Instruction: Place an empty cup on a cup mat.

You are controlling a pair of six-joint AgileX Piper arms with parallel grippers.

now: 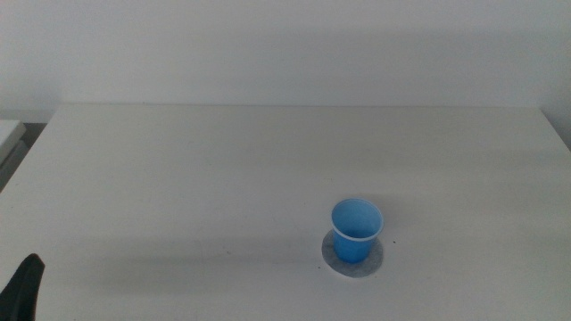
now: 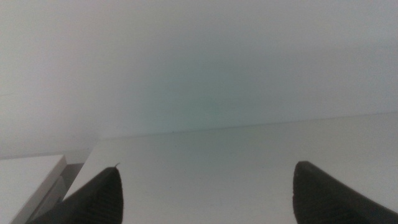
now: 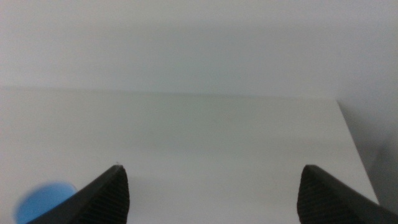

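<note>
On the table, the cup stands upright and empty on the cup mat, so the placing looks done. The left gripper waits at the near left edge, the right gripper near the cup; both have jaws spread wide, holding nothing.

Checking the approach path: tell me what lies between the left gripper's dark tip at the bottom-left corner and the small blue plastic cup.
Only bare white table, in the middle view, between the left gripper and the blue cup upright on its grey mat.
</note>
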